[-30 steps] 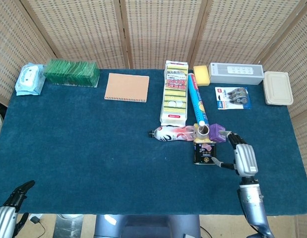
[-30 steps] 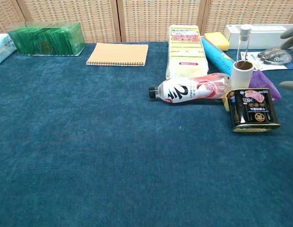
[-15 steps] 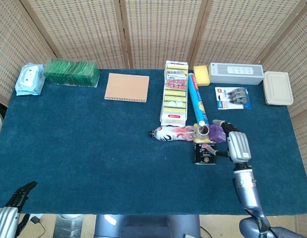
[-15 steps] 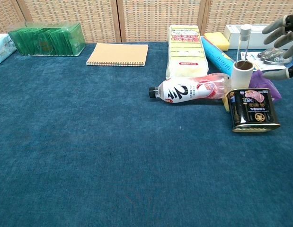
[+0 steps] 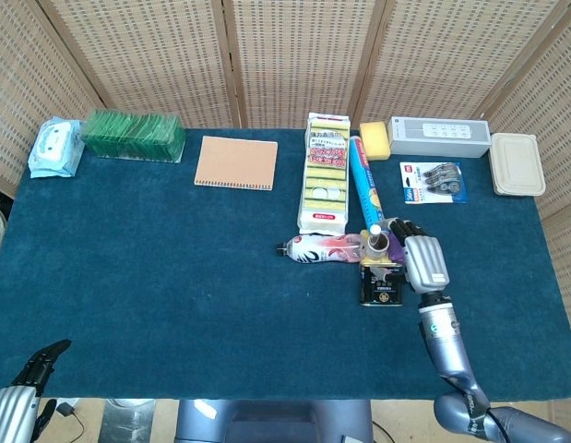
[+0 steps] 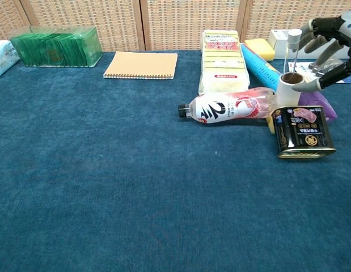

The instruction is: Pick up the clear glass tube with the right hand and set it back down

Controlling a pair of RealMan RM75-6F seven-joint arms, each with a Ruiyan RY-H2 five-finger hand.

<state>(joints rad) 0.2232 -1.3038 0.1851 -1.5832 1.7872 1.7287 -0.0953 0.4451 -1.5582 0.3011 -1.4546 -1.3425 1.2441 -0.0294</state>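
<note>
Chest view: the clear glass tube with a white cap (image 6: 292,52) stands upright inside a short white cardboard roll (image 6: 290,89), its thin transparent wall showing the objects behind it and its cap rising well above the roll's rim. In the head view the same tube (image 5: 374,231) appears only as a small white cap over the roll's open mouth. My right hand (image 6: 329,50) is just right of the tube, fingers (image 6: 314,25) spread apart and curved toward it, the thumb low near the roll's rim; I cannot tell whether any fingertip touches the glass. Nothing is held. From the head view, the right hand (image 5: 422,261) sits beyond and to the right of the black printed tin can (image 5: 380,282), which lies just near of the roll. A white and pink plastic bottle lying on its side (image 6: 227,107) sits left of the roll; a purple packet (image 6: 318,100) lies right of it. My left hand (image 5: 38,364) shows only at the near left edge of the dark blue cloth-covered table (image 5: 174,268), dark fingers slightly apart, empty.
</note>
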